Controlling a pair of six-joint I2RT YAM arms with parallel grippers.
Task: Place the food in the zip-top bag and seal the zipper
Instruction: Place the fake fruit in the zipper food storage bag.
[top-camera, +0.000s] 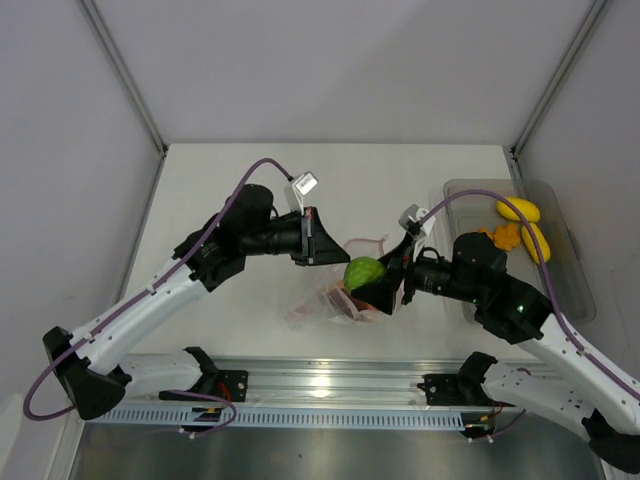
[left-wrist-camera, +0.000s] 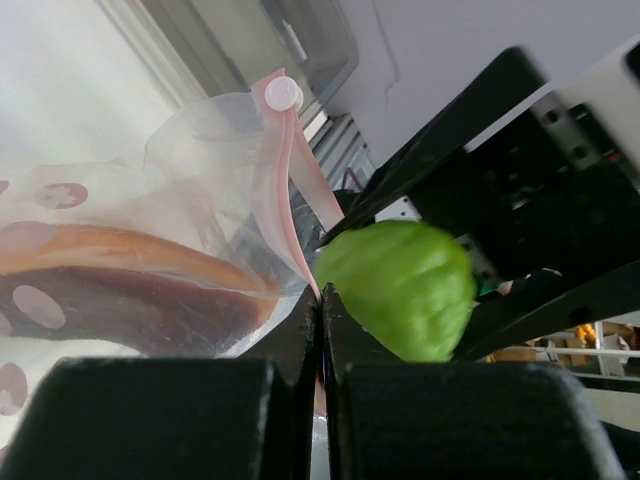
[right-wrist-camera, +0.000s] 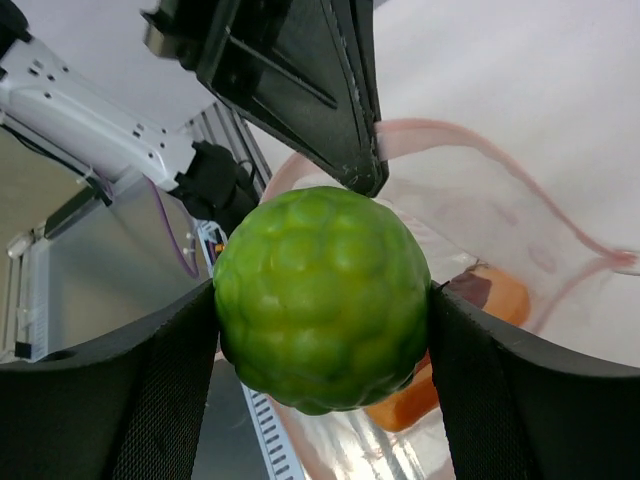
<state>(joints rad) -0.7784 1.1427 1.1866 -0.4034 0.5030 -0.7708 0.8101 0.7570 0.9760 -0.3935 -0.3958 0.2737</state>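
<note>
Two grippers meet at frame centre: the left gripper (left-wrist-camera: 320, 335) clenches the zipper (left-wrist-camera: 275, 190), its strip running upward. The right gripper (right-wrist-camera: 322, 340) grasps the lime (top-camera: 365, 272) just beside the zip-top bag (top-camera: 320, 300) mouth. Bare table (top-camera: 230, 180) spans the upper left.

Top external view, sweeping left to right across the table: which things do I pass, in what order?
Left pincer → green lime → orange piece → nearer yellow piece. The bag and the tray are left out because they overlap the others.

The bag (top-camera: 318, 303) hangs over the middle of the table (top-camera: 230, 200), with food (top-camera: 347, 300) inside. The lime (top-camera: 363, 270) sits at its mouth, in the right gripper (top-camera: 372, 285). The tray (top-camera: 572, 305), on the right, holds more food (top-camera: 520, 211).
</note>
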